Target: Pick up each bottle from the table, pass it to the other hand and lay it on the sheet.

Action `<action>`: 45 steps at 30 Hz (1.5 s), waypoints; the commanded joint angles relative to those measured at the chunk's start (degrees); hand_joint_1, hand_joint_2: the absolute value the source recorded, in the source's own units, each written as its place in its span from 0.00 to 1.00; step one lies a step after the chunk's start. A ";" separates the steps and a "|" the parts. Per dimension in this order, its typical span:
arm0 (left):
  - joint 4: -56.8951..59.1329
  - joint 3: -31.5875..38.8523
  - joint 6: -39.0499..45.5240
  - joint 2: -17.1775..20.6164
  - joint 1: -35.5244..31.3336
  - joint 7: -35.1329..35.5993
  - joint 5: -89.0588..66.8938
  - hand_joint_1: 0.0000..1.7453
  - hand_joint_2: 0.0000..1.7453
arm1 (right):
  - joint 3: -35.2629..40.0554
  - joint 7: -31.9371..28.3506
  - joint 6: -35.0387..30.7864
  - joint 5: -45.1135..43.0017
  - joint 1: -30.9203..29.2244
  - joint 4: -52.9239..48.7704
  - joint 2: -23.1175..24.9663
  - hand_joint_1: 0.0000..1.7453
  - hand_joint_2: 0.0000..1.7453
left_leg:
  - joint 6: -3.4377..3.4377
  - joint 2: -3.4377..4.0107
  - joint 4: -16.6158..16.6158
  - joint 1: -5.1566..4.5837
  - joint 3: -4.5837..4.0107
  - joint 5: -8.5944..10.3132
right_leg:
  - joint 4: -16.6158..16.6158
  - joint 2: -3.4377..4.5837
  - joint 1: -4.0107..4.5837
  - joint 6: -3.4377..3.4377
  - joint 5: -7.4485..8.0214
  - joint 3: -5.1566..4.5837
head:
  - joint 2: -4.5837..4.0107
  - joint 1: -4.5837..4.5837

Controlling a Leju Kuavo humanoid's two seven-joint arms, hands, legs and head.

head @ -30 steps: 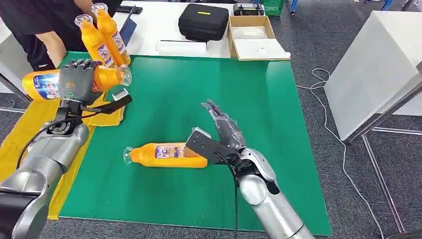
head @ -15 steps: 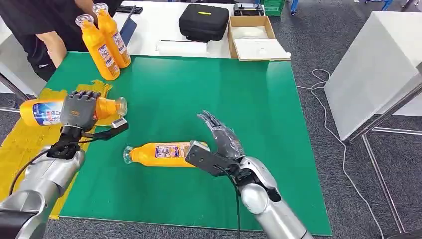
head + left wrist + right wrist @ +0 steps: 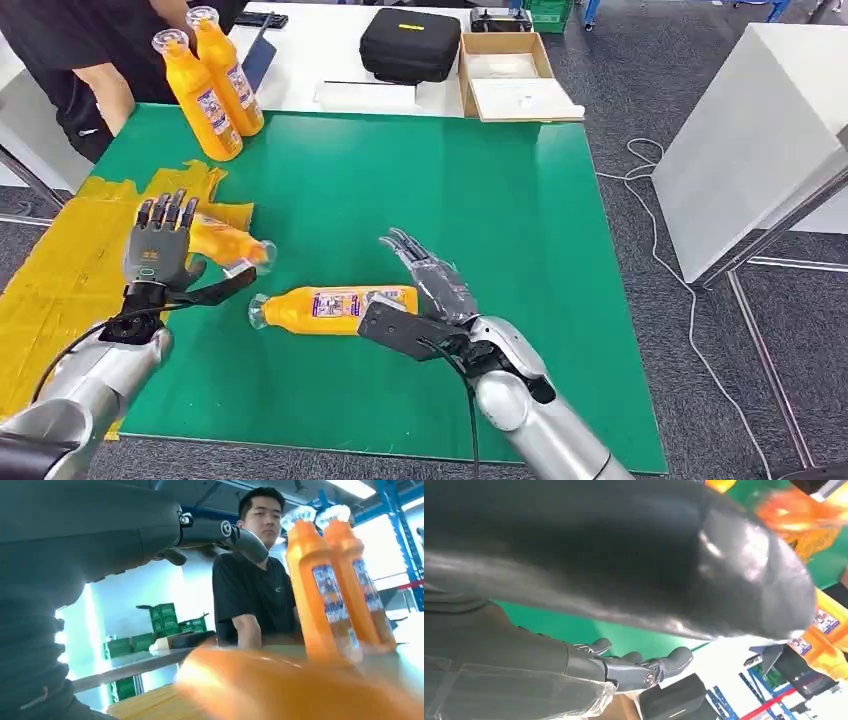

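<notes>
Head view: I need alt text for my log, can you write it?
Over a green mat, the robot's left hand hangs open above an orange bottle just released over the edge of a yellow sheet. Its right hand, fingers spread, sits beside a second bottle lying on the mat. Two more bottles stand upright at the far corner near a person.

The bottles (image 3: 335, 309) are bright orange with clear caps and blue-and-white labels. A yellow sheet (image 3: 60, 280) lies on the green tabletop (image 3: 450, 180). Each robot hand (image 3: 160, 245) is dark grey on a silver arm. A black case (image 3: 410, 42) sits beside a tan box (image 3: 510, 75).
</notes>
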 commanded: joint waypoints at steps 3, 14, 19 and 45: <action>8.19 5.80 0.05 -0.37 -1.88 -3.48 1.52 0.00 0.00 | 2.98 -0.86 -0.26 4.32 -2.08 8.85 1.35 0.00 0.00 | -0.06 0.02 -0.01 0.06 0.41 -0.16 | -0.05 -0.07 0.08 -0.15 -0.15 0.43 | 0.00 0.00; 3.42 34.28 -1.09 -5.15 -5.29 -30.94 29.22 0.00 0.00 | 0.79 -1.33 -2.18 8.73 -6.22 17.00 5.96 0.00 1.00 | -0.04 -0.11 0.07 0.06 0.14 -0.06 | 0.04 -0.19 0.07 -0.11 -0.10 0.18 | 0.00 -0.04; -0.88 43.05 -7.79 -7.75 -7.56 -42.82 45.54 0.00 0.00 | 0.25 -0.08 -1.95 9.66 -7.53 19.13 6.53 0.00 1.00 | -0.05 -0.11 0.05 0.06 0.29 -0.09 | 0.01 -0.22 0.10 -0.14 -0.13 0.29 | 0.00 -0.02; -15.48 23.83 -9.75 -14.08 -7.27 -43.50 66.21 0.00 0.00 | -2.03 1.35 -3.99 14.10 -14.62 42.34 11.35 0.00 1.00 | -0.01 -0.04 0.02 0.01 0.15 0.01 | -0.02 -0.12 0.02 -0.05 -0.02 0.14 | 0.00 -0.02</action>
